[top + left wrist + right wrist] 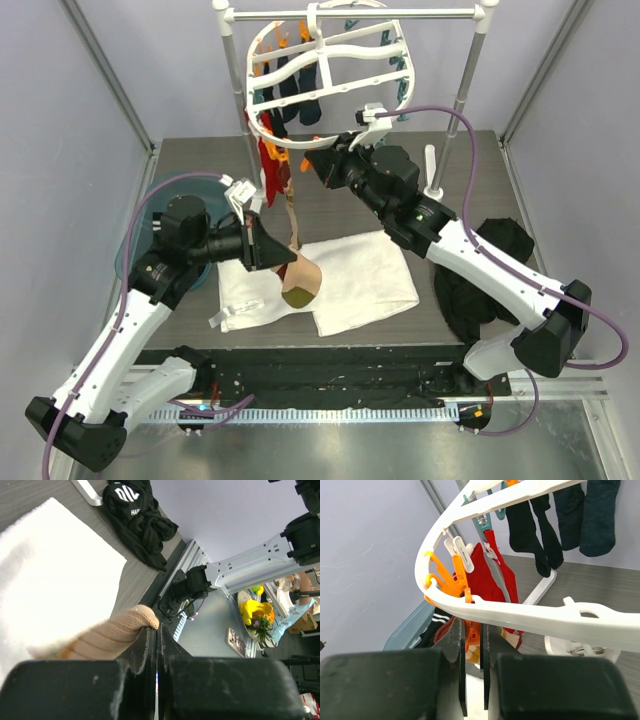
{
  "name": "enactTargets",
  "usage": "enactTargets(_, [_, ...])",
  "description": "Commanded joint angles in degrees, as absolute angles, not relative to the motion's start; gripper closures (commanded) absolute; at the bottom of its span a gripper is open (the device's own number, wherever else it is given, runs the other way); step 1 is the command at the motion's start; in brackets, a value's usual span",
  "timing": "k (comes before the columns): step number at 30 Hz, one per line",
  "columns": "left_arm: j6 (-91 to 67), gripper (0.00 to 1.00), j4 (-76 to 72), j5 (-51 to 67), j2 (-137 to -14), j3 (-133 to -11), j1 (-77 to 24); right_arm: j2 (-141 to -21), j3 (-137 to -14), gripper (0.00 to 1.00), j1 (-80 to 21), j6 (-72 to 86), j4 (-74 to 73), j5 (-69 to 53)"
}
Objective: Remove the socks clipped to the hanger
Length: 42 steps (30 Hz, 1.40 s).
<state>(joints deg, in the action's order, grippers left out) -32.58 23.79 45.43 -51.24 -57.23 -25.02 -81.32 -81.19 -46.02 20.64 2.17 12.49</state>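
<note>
Tan sock [107, 636] was clamped in left gripper [157, 634]; right gripper [472, 625] squeezed an orange clip [470, 636]; slipping might yank the hanger [530, 617].

The black garment [137, 515], on the counter [30, 492] beyond the white cloth [50, 570], bears a white logo and white lettering starting "HA"; the rest is unreadable.

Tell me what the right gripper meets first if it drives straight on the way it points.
Most likely the white hanger rim, which crosses just beyond the right gripper; an orange clip sits between its fingertips. The red sock hangs past the rim, though depth is unclear.
</note>
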Motion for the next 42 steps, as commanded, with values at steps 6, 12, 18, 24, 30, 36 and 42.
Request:
enactTargets(6, [-31.0,1.00,25.8,31.2,-50.8,-59.3,-25.1,-77.9,-80.2,0.99,-45.9,20.4,6.2,14.6])
enactTargets(12, [-26.2,1.00,42.6,0.4,-54.9,-68.3,-25.0,-76.6,-77.9,0.73,-45.4,19.1,6.5,18.7])
enactTargets(18, [-24.1,1.00,47.0,-17.5,-58.7,-73.7,-24.3,-74.2,-76.0,0.56,-45.3,17.3,5.8,19.3])
enactTargets(24, [-22.1,1.00,47.2,-21.5,-64.0,-77.3,-15.2,-69.4,-72.9,0.33,-45.3,15.5,4.0,18.8])
enactTargets(30, [-27.3,1.00,42.3,-14.8,-69.5,-75.9,-2.7,-61.1,-64.3,0.21,-45.2,14.8,1.9,16.8])
enactTargets(36, [-30.5,1.00,38.6,-20.5,-75.5,-74.4,3.4,-53.9,-57.6,0.18,-45.3,14.5,1.0,14.5])
enactTargets(42, [-30.8,0.24,43.1,-22.1,-81.6,-78.4,4.7,-51.1,-49.9,0.18,-45.4,18.6,6.3,10.5])
